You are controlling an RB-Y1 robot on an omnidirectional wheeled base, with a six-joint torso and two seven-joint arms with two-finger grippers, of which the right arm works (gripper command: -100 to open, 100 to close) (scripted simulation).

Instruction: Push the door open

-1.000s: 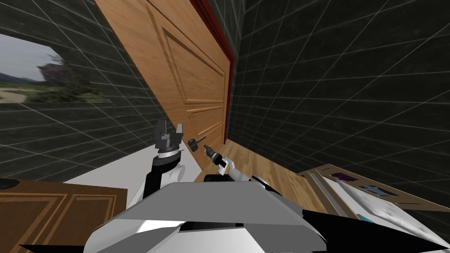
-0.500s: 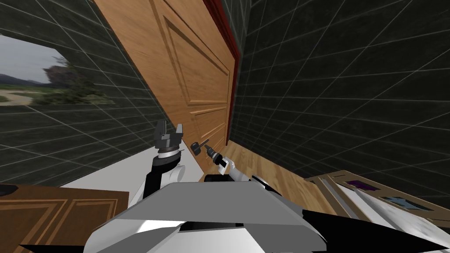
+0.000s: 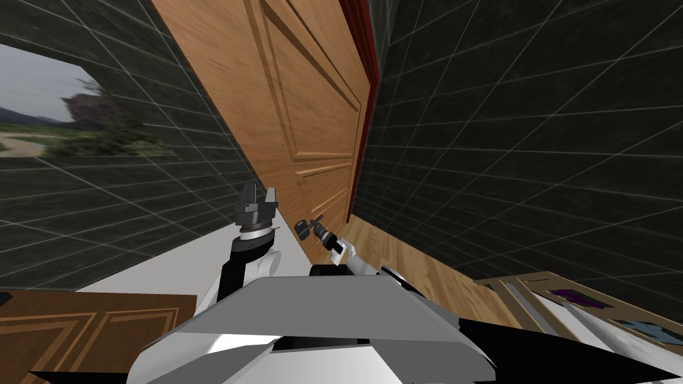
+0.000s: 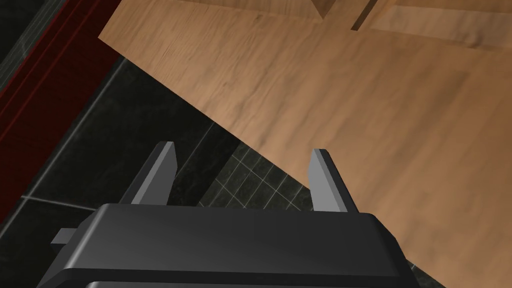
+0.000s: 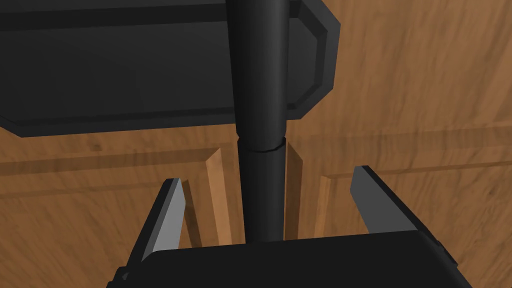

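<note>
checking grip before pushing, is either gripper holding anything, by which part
Nothing is held. The right gripper is open astride the door handle; the left gripper is open too.

Head steep down; both wrists near door (image 3: 300, 100).

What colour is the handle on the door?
The handle is black, shown best in the right wrist view.

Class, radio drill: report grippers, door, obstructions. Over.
Left gripper open, near wooden door. Right gripper open, dark handle between fingers. No obstruction seen.
</note>
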